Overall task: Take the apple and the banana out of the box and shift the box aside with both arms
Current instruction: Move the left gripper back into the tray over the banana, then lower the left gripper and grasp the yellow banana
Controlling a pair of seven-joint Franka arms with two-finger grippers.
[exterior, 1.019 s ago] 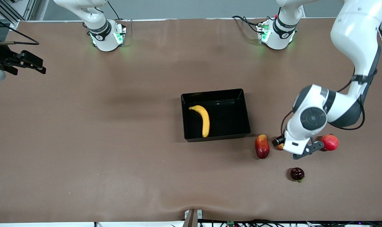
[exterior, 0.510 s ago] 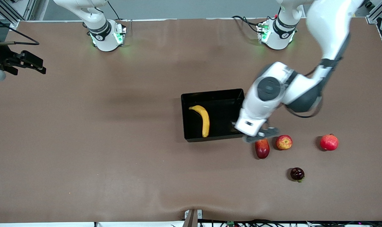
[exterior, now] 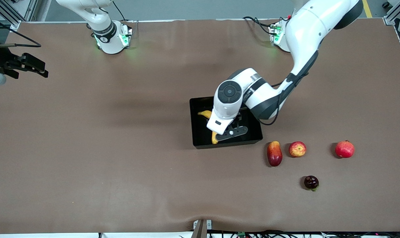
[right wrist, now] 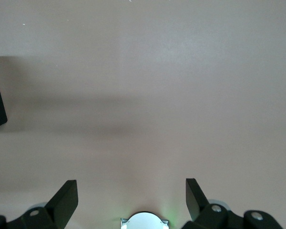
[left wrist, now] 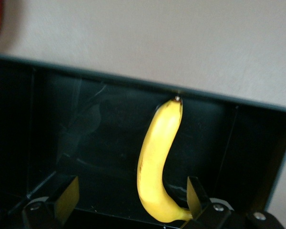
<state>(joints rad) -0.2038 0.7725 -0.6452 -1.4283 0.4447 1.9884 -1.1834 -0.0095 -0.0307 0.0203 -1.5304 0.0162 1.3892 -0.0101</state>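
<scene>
Left pincer [left wrist: 131, 202] spread above banana [left wrist: 158, 160] in box [exterior: 252, 137].

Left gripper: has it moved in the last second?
Yes. The left gripper, open and empty, left the apple on the table and now hangs over the banana in the box.

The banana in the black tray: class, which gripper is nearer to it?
Left. The left gripper hangs open over the banana inside the black tray. The right gripper, also open, waits over bare table near its own arm's end.
</scene>
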